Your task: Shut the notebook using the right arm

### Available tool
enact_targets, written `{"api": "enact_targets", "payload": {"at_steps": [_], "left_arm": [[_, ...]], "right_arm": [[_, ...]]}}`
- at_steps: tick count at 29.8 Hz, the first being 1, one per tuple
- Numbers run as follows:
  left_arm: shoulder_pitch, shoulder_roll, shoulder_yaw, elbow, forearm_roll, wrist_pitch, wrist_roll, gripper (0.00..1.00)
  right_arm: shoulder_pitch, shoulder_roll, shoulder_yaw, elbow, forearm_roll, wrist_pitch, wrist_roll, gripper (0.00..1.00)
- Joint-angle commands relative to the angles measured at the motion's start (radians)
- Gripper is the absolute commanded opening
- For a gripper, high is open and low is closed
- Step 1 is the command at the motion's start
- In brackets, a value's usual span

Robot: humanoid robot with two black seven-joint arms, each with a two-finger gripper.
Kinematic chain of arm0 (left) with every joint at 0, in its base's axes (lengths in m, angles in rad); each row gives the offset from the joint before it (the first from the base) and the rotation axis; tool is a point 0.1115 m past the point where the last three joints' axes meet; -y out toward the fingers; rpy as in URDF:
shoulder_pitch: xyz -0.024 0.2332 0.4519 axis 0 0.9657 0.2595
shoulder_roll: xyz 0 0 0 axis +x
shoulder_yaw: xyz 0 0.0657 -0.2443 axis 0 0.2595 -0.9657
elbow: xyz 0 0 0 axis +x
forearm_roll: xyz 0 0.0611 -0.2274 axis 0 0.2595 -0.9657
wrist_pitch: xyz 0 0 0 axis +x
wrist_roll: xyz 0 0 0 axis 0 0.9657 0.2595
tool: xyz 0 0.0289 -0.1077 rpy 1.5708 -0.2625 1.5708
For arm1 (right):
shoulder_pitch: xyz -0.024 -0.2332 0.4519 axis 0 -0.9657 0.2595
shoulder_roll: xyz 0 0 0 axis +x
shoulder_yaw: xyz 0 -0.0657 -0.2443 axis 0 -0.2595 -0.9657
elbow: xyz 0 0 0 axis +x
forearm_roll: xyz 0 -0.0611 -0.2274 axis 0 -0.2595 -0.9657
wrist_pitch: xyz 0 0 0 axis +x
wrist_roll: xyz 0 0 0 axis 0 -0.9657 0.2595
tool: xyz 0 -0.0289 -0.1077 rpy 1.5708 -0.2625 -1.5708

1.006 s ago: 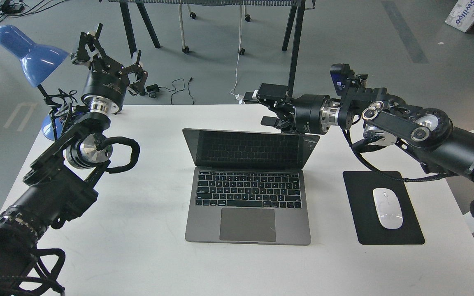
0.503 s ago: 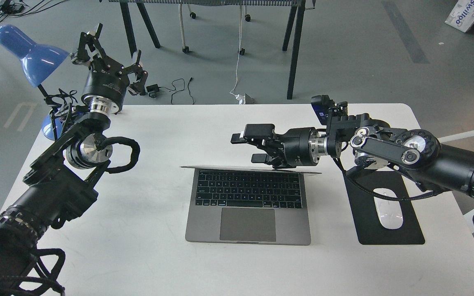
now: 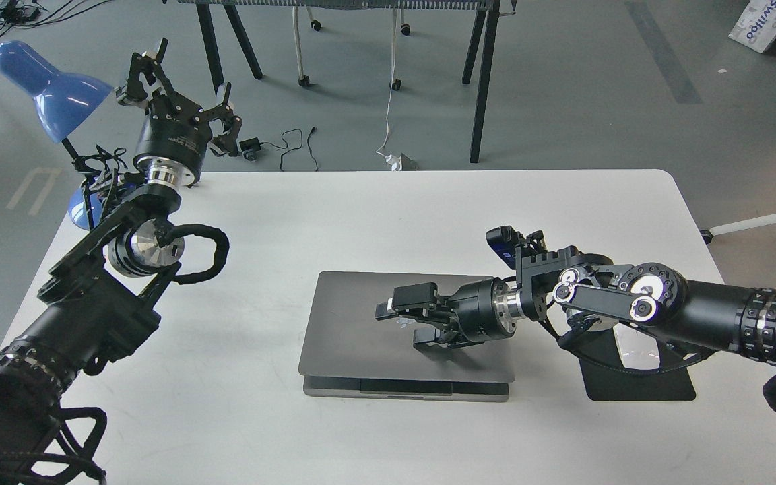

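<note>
Head view: my right arm [image 3: 664, 313] reaches in from the right and lies low across the table [image 3: 260, 222], its pincer [image 3: 405, 323] spread over the lid of the laptop [image 3: 354, 330]. The two fingers stand apart, one toward the far side and one toward me, with nothing between them; the pincer is released and grasps nothing. The near finger seems to press on the lid, though I cannot tell for sure that it touches.

The laptop lies directly under the pincer, in the middle of the table. Its lid is nearly down, tilted only slightly, and a thin strip of the base with the trackpad edge shows below the lid's near edge. Behind the wrist, to the right of the pincer, a black mouse pad [image 3: 637, 387] sits mostly hidden beneath my forearm, with a white mouse [image 3: 630, 350] on it just visible.

Far to the left of the pincer, my left arm [image 3: 91, 296] rises over the table's edge. Its pincer [image 3: 179, 87] points up, fingers apart and empty, just beside a blue lamp [image 3: 48, 87].
</note>
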Motion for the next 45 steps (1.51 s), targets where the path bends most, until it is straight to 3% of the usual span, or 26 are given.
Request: {"api": "enact_targets", "payload": {"at_steps": [1, 16, 28, 36, 45], "left_arm": [[0.000, 0.000, 0.000, 0.000, 0.000, 0.000, 0.000, 1.00], [0.000, 0.000, 0.000, 0.000, 0.000, 0.000, 0.000, 1.00], [0.000, 0.000, 0.000, 0.000, 0.000, 0.000, 0.000, 1.00], [0.000, 0.000, 0.000, 0.000, 0.000, -0.001, 0.000, 1.00], [0.000, 0.000, 0.000, 0.000, 0.000, -0.001, 0.000, 1.00]], "right_arm": [[-0.007, 0.003, -0.017, -0.002, -0.001, -0.002, 0.000, 1.00], [-0.011, 0.004, -0.020, -0.016, -0.001, -0.008, 0.000, 1.00], [0.069, -0.012, 0.207, -0.069, 0.004, -0.031, 0.000, 1.00], [0.032, -0.022, 0.535, -0.180, 0.013, -0.095, 0.002, 1.00], [-0.110, -0.014, 0.943, -0.186, 0.106, -0.120, 0.002, 1.00]]}}
